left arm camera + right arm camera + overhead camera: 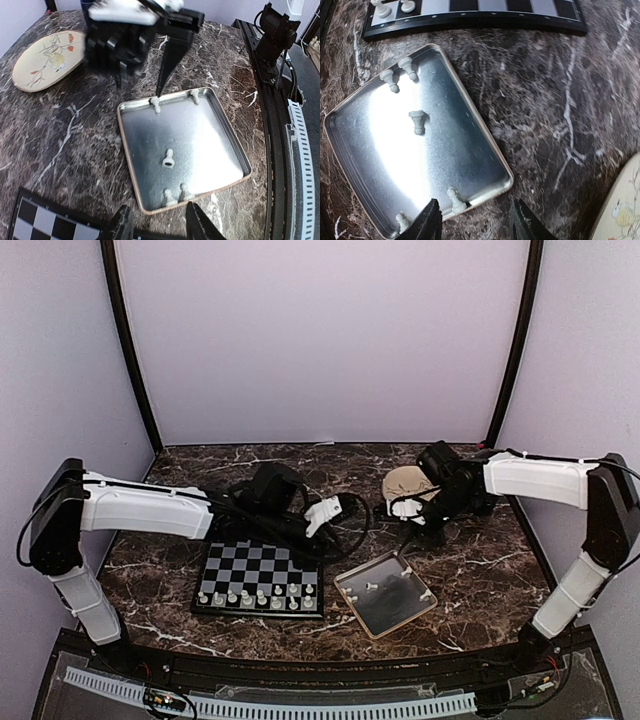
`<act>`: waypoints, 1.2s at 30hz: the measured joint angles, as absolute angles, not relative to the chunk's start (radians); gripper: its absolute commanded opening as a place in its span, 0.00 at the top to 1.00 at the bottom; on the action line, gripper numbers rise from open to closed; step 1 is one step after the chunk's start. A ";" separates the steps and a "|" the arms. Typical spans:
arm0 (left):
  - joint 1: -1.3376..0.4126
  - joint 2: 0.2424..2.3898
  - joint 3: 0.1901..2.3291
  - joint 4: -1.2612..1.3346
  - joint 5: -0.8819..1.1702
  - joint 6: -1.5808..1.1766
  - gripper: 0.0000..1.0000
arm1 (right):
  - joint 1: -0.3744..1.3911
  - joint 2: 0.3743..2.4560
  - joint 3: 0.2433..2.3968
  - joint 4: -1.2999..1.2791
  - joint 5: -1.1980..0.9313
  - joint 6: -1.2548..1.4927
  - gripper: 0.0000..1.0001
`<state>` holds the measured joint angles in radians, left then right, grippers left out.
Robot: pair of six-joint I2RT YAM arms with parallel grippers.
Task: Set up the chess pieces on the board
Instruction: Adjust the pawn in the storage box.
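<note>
Right wrist cam: right gripper (476,227) hangs over the far rim of the tray (465,150), fingers wide, nothing between them. One of the chess pieces (455,200) lies right at that rim, just ahead of the tips. I count five in the tray: two at each end, one mid-floor. Left gripper (157,227) is spread wide and empty too, hovering near the tray's board-side corner. The board (258,565) lies by the near edge of the table (480,580), left of centre, tray just beside it on the right. Plate (405,483) sits further back, toward the far right corner. Board's near two rows are partly filled. Step in hand, as I read it: clearing the tray onto the board. Next move: lower the right gripper over that rim piece and close gently. It's tiny and the tray wall crowds one finger, so it could slip.
</note>
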<state>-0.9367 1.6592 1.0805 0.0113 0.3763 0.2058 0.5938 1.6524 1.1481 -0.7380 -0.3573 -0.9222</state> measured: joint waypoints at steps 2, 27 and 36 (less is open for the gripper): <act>-0.968 1.738 1.150 -0.001 0.368 0.226 0.62 | 0.546 1.590 1.102 -0.717 -0.382 -0.872 0.53; -1.132 2.109 1.349 -0.035 0.128 0.161 0.67 | 0.348 1.342 0.831 -0.506 -0.451 -0.611 0.52; -1.132 2.125 1.404 -0.078 0.077 0.199 0.63 | 0.346 1.343 0.831 -0.501 -0.461 -0.609 0.52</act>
